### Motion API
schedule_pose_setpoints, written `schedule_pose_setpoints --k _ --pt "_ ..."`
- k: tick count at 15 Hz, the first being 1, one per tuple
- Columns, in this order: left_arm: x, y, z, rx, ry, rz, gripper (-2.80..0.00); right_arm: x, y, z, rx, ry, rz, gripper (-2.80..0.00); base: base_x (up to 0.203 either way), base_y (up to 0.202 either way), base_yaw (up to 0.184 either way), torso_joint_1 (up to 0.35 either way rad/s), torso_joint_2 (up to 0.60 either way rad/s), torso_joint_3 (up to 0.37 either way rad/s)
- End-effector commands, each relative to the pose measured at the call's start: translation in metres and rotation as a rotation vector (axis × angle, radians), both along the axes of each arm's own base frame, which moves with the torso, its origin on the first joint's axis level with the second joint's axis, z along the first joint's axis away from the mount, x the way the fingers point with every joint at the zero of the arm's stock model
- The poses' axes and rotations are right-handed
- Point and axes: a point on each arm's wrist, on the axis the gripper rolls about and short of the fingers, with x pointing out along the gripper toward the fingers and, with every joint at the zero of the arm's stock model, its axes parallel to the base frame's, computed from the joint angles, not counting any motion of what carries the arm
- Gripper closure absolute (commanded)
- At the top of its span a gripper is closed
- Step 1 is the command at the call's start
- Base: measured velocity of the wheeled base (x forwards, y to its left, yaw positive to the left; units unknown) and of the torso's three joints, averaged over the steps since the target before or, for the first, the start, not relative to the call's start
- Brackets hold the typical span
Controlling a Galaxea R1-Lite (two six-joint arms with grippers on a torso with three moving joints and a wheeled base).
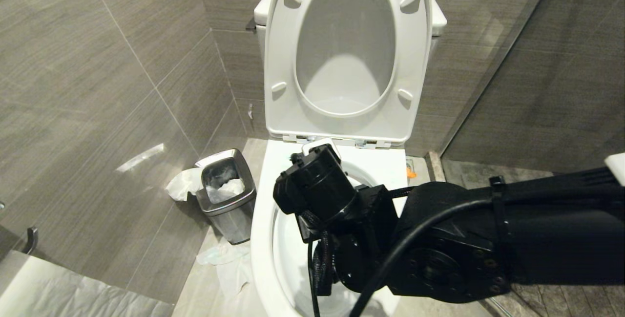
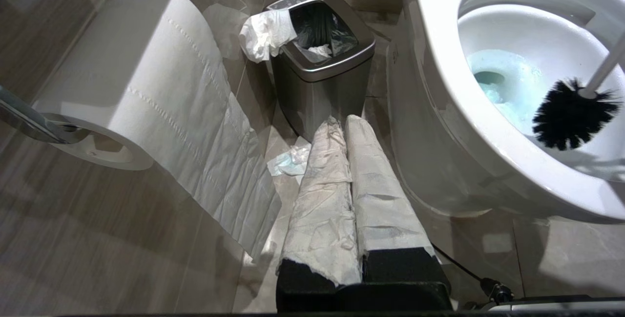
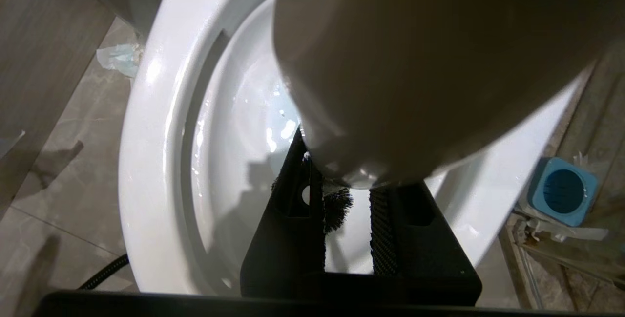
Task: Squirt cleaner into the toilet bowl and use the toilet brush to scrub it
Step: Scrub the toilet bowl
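A: Inside the glossy white ceramic toilet bowl (image 2: 527,63), low on the sloping wall and just beside the drain hole, hangs the round black bristle head of the toilet brush (image 2: 573,114). Pale turquoise cleaner (image 2: 508,97) tints the water and the porcelain around that hole.

B: And how does the handle run?

A: The slim white plastic handle goes up from the head, slanted, toward the rim on the robot's right side. So the long axis is steep but not upright, and the bristles are below and ahead of the claw.

B: Which claw has it?

A: The right gripper (image 3: 342,209). Its black fingers are pinched on the handle with a narrow gap between them; the handle fills much of the right wrist view, and some bristles show between the fingers. From the head, the right arm reaches across the bowl from the right edge.

B: The other arm?

A: The left gripper (image 2: 344,126) is parked low at the outer left side of the bowl, its two paper-wrapped fingers pressed together, holding nothing, and pointing at the square steel waste bin (image 2: 322,58).

B: So the next move?

A: I judge the scrubbing belongs to the right arm. The head must be pushed against the wall and swept around the drain, along the handle's slant.
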Motion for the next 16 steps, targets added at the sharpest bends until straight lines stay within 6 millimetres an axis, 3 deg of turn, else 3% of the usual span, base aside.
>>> schedule_pose_setpoints --k 1,4,10,16 --pt "0.0 0.0 0.0 0.0 0.001 0.0 0.0 -0.012 -0.019 0.015 0.021 -0.013 -0.005 0.0 0.0 0.0 0.0 0.0 0.0 0.0" --pt "0.0 0.0 0.0 -0.001 0.002 0.0 0.0 -0.018 -0.041 0.012 0.021 -0.012 -0.024 0.0 0.0 0.0 0.0 0.0 0.0 0.0" --pt "0.0 0.0 0.0 0.0 0.001 0.0 0.0 0.019 -0.065 0.011 0.048 -0.044 -0.145 0.0 0.0 0.0 0.0 0.0 0.0 0.0" --pt "0.0 0.0 0.0 0.0 0.001 0.0 0.0 0.061 -0.058 0.004 0.065 -0.121 -0.188 0.0 0.0 0.0 0.0 0.0 0.0 0.0"
